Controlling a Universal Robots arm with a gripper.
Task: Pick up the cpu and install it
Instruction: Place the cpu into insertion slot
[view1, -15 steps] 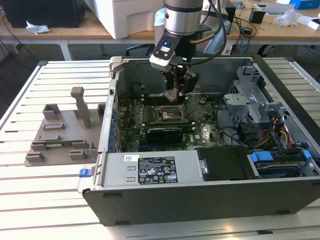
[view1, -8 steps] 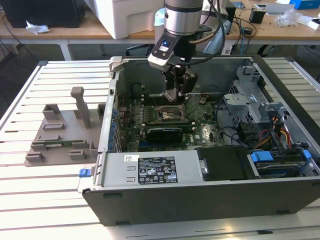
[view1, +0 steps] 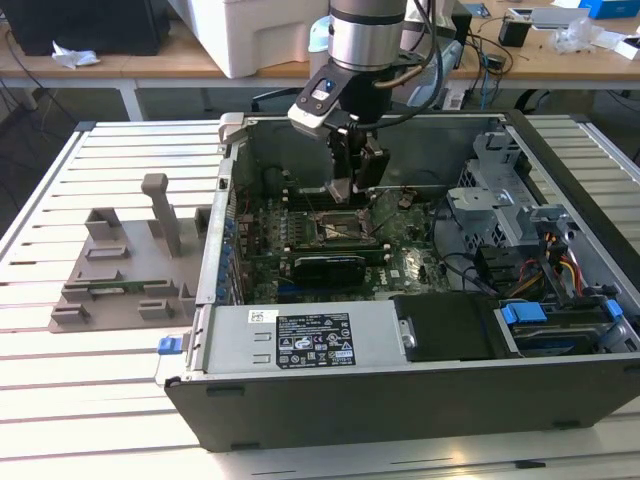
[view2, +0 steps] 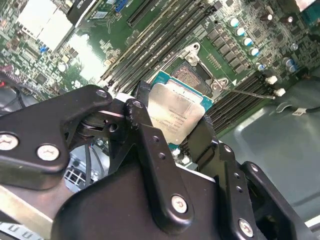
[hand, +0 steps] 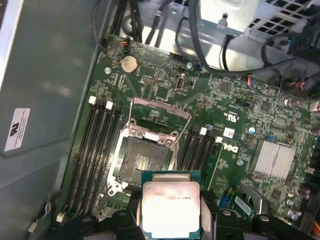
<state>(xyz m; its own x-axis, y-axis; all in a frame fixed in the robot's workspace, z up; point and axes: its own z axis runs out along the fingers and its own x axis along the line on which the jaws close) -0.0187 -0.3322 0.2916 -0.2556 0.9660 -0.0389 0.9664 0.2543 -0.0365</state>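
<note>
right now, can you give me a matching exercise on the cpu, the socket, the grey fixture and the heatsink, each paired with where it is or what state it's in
Things:
1. cpu
2. socket
3. grey fixture
4. heatsink

Places or states:
a. on the table, outside the case
b. empty, its frame swung open
c. clamped in the gripper
d. silver fins, fixed on the motherboard

Pairs: 1-c, 2-b, 3-a, 4-d
</note>
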